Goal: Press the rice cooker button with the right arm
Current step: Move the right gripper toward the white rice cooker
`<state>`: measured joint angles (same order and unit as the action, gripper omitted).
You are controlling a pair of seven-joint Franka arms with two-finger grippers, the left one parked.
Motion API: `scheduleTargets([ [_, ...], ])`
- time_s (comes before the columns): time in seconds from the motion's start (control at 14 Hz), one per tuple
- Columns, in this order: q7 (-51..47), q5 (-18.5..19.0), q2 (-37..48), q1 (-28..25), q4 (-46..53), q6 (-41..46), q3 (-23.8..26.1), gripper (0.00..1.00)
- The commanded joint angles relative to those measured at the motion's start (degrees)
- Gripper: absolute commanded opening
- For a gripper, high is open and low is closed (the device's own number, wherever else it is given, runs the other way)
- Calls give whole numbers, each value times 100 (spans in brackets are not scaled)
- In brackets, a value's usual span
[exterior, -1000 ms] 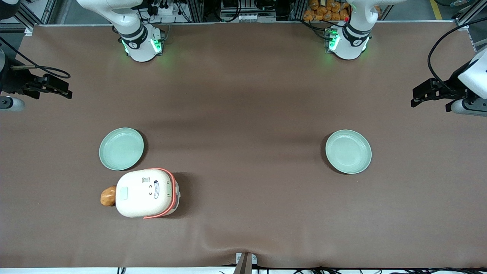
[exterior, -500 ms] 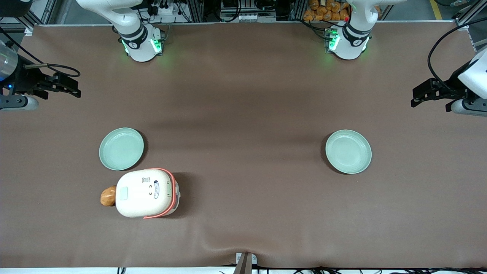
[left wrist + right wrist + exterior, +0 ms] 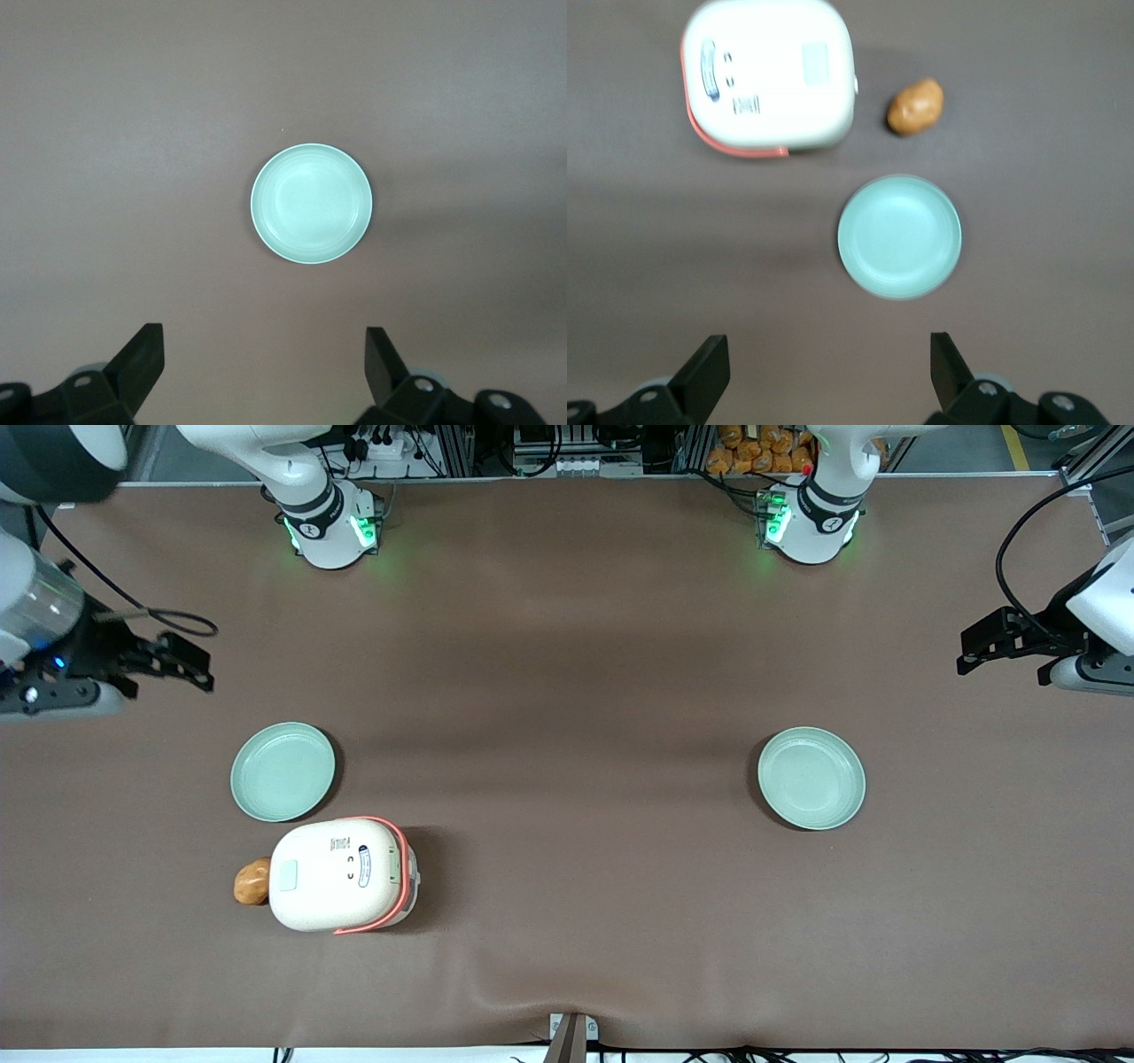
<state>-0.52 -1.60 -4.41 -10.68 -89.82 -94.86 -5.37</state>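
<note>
The cream-white rice cooker (image 3: 341, 874) with its coral-orange band stands on the brown table near the front camera, toward the working arm's end. Its pale grey-green button (image 3: 288, 876) is on the lid. The cooker (image 3: 769, 74) and button (image 3: 815, 64) also show in the right wrist view. My right gripper (image 3: 182, 662) is open and empty, high above the table, farther from the front camera than the cooker and well apart from it. Its two black fingers (image 3: 709, 365) stand wide apart over bare table.
A mint-green plate (image 3: 283, 771) lies just farther from the front camera than the cooker. It also shows in the right wrist view (image 3: 899, 236). A brown potato (image 3: 252, 880) (image 3: 916, 105) lies just off the cooker's button end. A second green plate (image 3: 811, 778) lies toward the parked arm's end.
My right gripper has moved in over the table and nearer to the front camera, toward the plate and cooker. The cooker, potato and plates have not moved.
</note>
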Motion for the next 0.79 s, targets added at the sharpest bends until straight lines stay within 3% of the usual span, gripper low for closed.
scheduleTargets([
  [0.0, -36, -69, -297, -144, 17, -627, -16, 99],
  [0.14, -97, -69, -551, -250, 8, -1208, -16, 86],
  [0.29, -89, -69, -806, -251, 8, -1805, -16, 54],
  [0.57, -36, -60, -1325, -251, 26, -3001, -16, 14],
  [0.71, -27, -51, -1562, -251, 43, -3441, -16, 0],
])
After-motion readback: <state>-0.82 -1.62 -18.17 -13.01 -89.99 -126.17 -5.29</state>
